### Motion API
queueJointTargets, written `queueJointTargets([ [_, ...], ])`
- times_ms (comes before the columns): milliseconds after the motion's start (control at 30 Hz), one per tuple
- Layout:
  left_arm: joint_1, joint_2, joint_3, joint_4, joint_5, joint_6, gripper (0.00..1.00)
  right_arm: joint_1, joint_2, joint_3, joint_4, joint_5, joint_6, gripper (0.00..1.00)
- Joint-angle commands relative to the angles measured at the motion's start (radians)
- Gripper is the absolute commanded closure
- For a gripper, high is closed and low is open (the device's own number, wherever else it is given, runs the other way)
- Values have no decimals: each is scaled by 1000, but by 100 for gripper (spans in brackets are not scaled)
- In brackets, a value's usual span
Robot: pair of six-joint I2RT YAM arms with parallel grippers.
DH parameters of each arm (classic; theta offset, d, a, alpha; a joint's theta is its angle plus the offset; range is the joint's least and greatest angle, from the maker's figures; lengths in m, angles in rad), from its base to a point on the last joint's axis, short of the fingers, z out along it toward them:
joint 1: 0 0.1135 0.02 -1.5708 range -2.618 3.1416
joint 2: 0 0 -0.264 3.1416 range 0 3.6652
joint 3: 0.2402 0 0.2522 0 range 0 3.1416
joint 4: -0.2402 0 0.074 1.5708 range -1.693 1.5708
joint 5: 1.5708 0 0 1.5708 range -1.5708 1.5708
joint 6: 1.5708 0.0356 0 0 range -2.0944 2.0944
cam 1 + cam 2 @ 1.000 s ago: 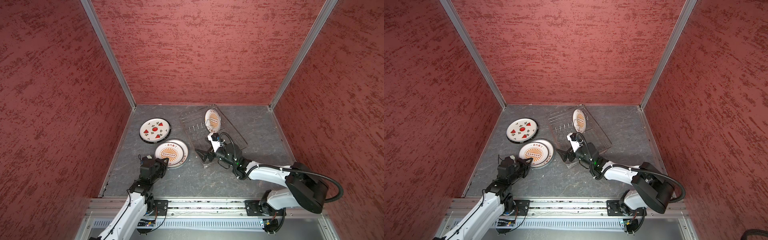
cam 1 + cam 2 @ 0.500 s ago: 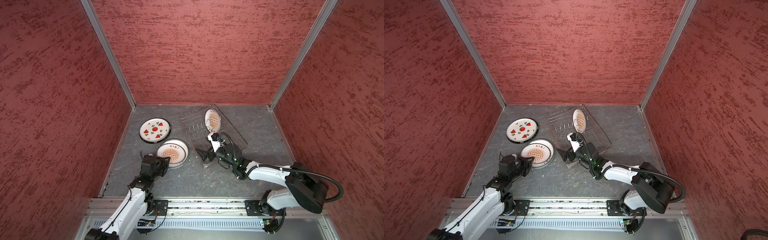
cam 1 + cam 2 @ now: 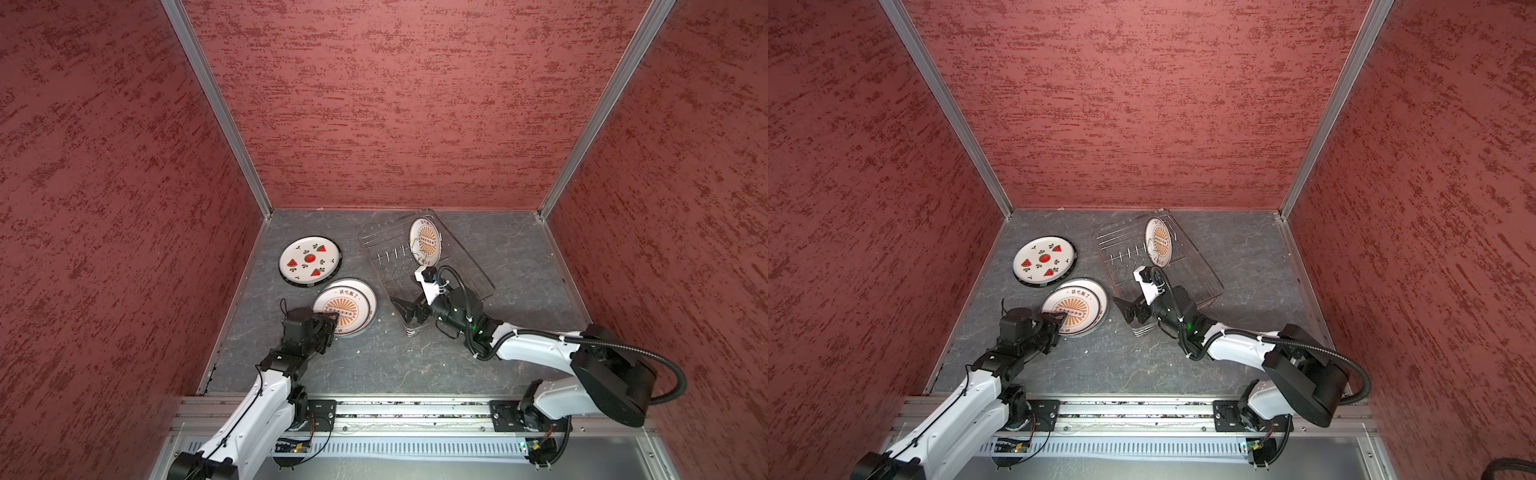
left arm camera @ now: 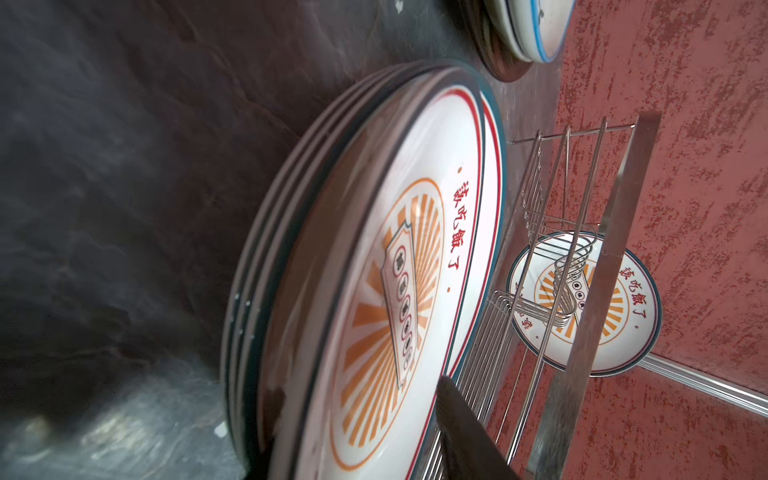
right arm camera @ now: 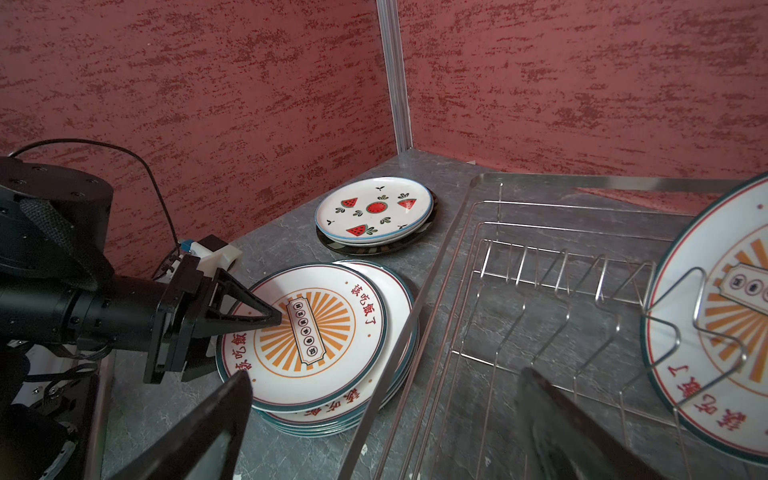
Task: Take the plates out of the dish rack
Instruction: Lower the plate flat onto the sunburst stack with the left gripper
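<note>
Left gripper (image 3: 333,321), partly open, is straddling the rim of the top sunburst plate (image 3: 353,301); right gripper (image 3: 401,311), wide open and empty, is hovering over the dish rack (image 3: 384,249). Red lettering (image 5: 365,307) is reading 該吃飯了.

Enclosed on three sides by red, rough-textured walls (image 3: 395,104). Joined at both back corners by pale aluminium corner strips (image 3: 216,108). Floored with a dark grey tabletop (image 3: 519,257), veined like slate. Edged along the near side by a silver rail (image 3: 395,409), with a slotted panel (image 3: 395,449) just below.
</note>
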Motion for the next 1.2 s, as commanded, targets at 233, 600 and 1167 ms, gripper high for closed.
queueJointTargets([
  [233,-7,58,96,-114,-127,35,51,11,0,15,-3,48,-30,1],
  [600,-82,103,155,-190,-278,60,53,13,10,24,5,59,-31,1],
  [1167,-162,160,193,-241,-359,57,61,13,3,12,13,87,-39,1],
])
